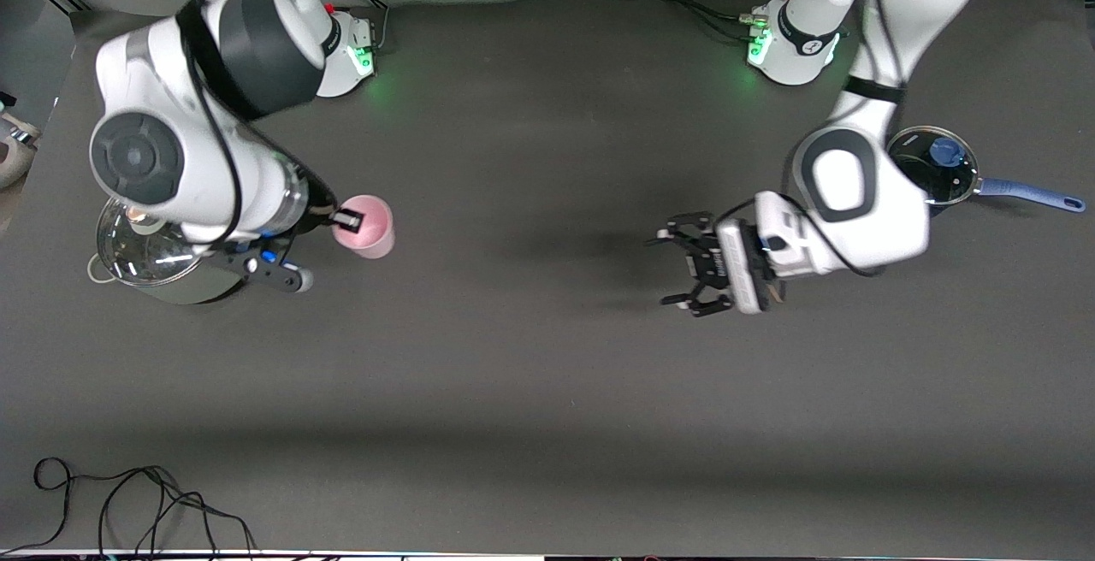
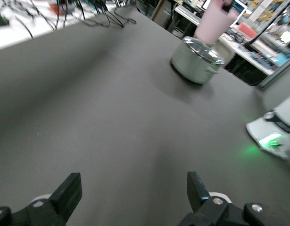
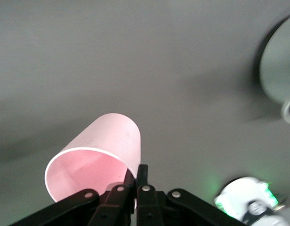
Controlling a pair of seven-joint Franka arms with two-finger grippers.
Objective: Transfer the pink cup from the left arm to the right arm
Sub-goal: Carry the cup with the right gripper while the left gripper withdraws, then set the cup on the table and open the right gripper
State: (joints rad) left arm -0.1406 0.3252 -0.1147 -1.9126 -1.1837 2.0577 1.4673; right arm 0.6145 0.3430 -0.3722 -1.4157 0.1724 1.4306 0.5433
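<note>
pink cup (image 3: 100, 155) smooth, tapered, plain

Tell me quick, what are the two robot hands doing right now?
Left gripper: open, holding nothing, over bare table.
Right gripper: fingers shut on the rim of the pink cup, beside the steel pot.

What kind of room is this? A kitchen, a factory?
Most likely a robotics lab, not a kitchen. Two robot arms are bolted to a dark-covered table, loose cables trail along its edge, and cluttered workbenches stand around it. The steel pot and pink cup look like practice props.
</note>
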